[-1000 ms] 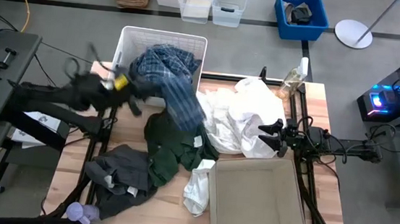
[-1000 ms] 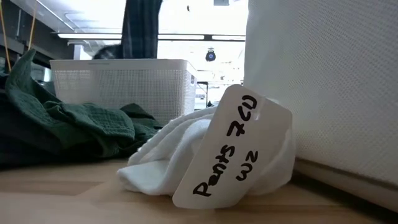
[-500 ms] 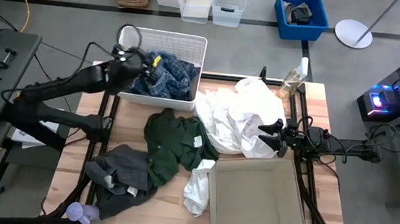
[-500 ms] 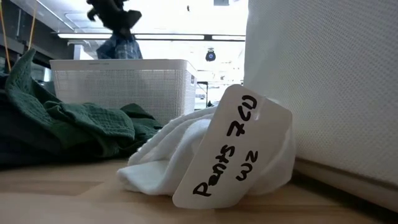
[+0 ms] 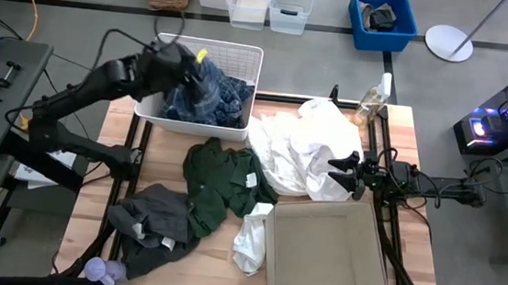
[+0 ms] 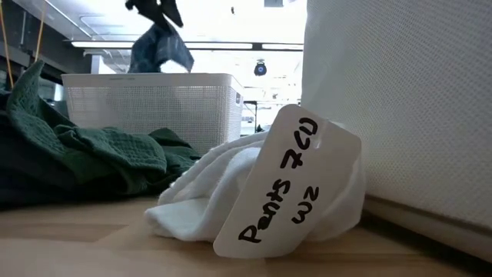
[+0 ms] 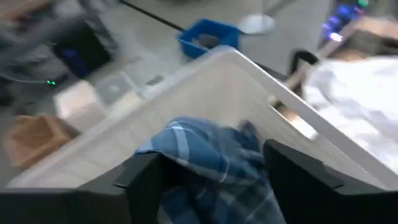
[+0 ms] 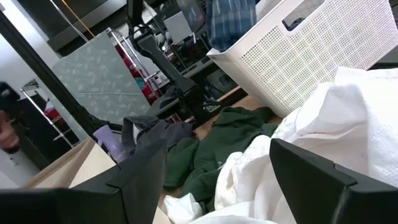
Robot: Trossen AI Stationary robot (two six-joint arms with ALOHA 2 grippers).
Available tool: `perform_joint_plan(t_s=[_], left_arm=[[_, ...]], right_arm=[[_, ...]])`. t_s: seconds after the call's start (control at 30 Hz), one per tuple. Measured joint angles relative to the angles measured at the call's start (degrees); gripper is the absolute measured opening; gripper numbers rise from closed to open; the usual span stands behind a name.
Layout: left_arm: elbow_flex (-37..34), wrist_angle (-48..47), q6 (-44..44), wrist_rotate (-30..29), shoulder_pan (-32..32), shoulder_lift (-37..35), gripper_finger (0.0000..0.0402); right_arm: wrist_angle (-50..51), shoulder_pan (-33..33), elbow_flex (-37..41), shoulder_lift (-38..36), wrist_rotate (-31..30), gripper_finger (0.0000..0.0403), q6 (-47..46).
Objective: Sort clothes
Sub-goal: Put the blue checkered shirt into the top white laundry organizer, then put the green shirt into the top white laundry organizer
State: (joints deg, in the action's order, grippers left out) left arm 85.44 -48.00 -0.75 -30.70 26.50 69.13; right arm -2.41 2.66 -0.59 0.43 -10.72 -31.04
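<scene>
Plaid shirt (image 5: pixel 210 97) now in basket (image 5: pixel 243 54), left claw (image 5: pixel 190 63) above it w/ jaws apart, released. Right claw (image 5: pixel 342 171) spread, idle by whites (image 5: pixel 304 147). Green (image 5: pixel 218 181), grey (image 5: pixel 157 219) pcs left on desk (image 5: pixel 93 193)
</scene>
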Motion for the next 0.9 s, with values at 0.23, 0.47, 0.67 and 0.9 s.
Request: perform_joint_plan(t_s=[0.23,0.47,0.67,0.9], left_arm=[[3.7,-12.6,-10.2,10.0,10.2,4.8,0.0274],[3.2,-19.1,-16.1,37.2,14.5,10.5,0.0274],[3.3,-10.5,-14.4,42.0,13.0,6.1,0.0274],[1.3,-26.8,-13.6,29.4,-8.0,0.6,0.0273]], right_arm=[[0.0,0.0,0.0,0.0,0.0,0.0279,0.0],[0.0,0.0,0.0,0.0,0.0,0.0279,0.0],[0.0,0.0,0.0,0.0,0.0,0.0279,0.0],[0.0,0.0,0.0,0.0,0.0,0.0279,0.0]])
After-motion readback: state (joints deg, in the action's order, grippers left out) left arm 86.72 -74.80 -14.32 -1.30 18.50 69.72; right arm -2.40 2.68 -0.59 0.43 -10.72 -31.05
